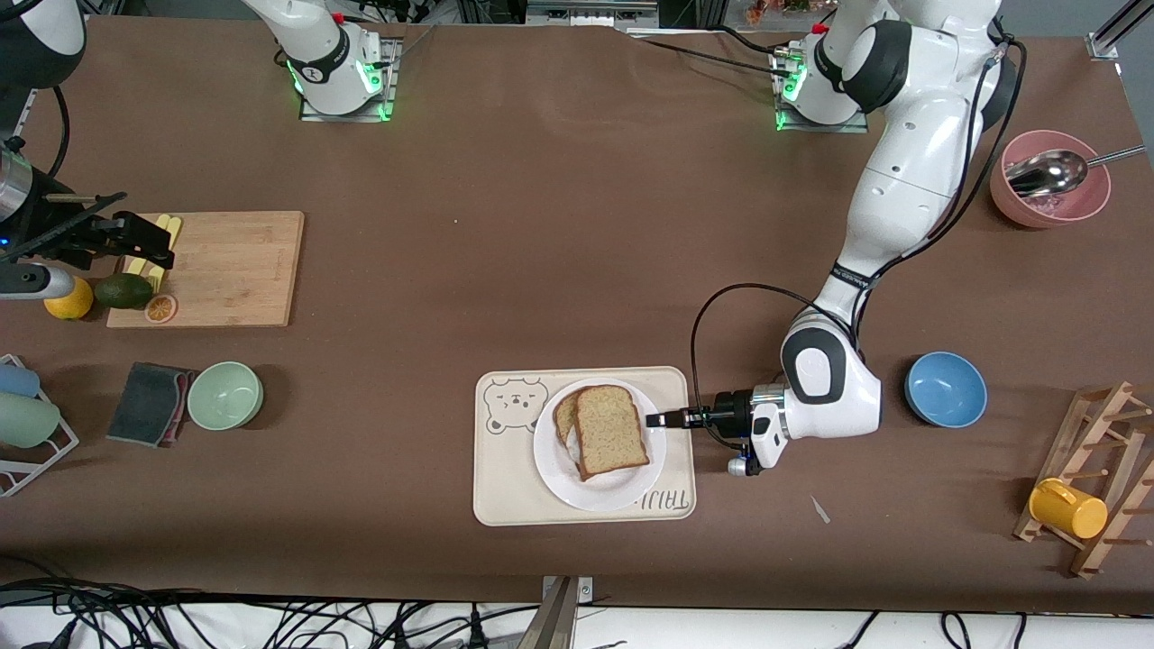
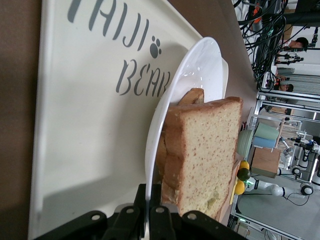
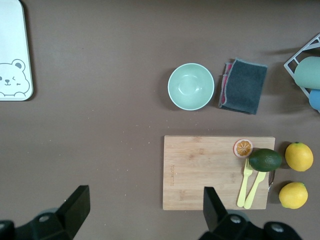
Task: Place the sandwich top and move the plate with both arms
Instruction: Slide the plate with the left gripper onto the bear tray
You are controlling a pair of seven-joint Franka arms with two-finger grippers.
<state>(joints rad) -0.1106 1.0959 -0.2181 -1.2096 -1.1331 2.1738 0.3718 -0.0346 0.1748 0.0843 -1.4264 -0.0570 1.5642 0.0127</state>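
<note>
The sandwich top (image 1: pixel 611 430), a speckled tan slice, lies on a lower slice (image 1: pixel 566 416) on the white plate (image 1: pixel 622 491). The plate sits on the cream bear-print tray (image 1: pixel 505 487). My left gripper (image 1: pixel 656 419) lies low at the plate's edge toward the left arm's end and is shut on the rim. In the left wrist view the gripper (image 2: pixel 154 200) pinches the plate rim (image 2: pixel 170 100), one finger under it and one above, next to the sandwich top (image 2: pixel 205 150). My right gripper (image 1: pixel 135 236) is open and empty, up over the table beside the cutting board; it also shows in the right wrist view (image 3: pixel 145 205).
A wooden cutting board (image 1: pixel 225 270) with forks, an orange slice and an avocado (image 1: pixel 123 289) lies at the right arm's end, beside a green bowl (image 1: pixel 225 395) and a grey cloth (image 1: pixel 149 390). A blue bowl (image 1: pixel 946 388), a pink bowl with a spoon (image 1: pixel 1050 180) and a rack with a yellow mug (image 1: pixel 1068 507) stand at the left arm's end.
</note>
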